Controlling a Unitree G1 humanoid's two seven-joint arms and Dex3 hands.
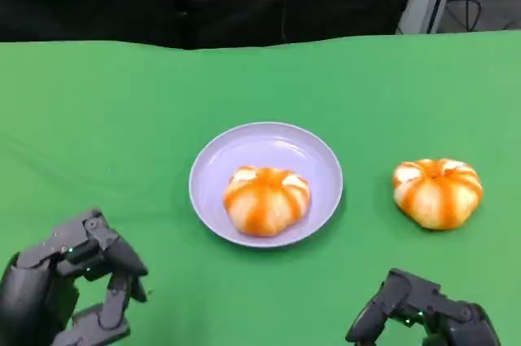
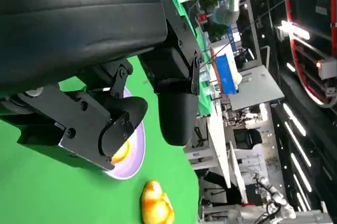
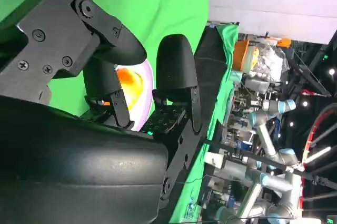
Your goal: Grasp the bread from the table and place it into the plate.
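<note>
With one bun (image 1: 266,199) already on the plate (image 1: 326,159), the empty, nearly closed right hand (image 1: 423,317) should reach over the other bun (image 1: 437,192) and close gently so it doesn't squash.

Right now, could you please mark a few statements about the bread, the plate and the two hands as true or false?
1. One bread roll lies in the purple plate. True.
2. The second bread roll lies on the green table, apart from the plate, on the right hand's side. True.
3. The right hand holds a bread roll. False: it holds nothing, and its fingers are short of the roll on the table.
4. The plate holds two rolls stacked together. False: it holds one.
5. The left hand rests on the plate's rim. False: it is near the table's front edge, apart from the plate, with nothing in it.
</note>
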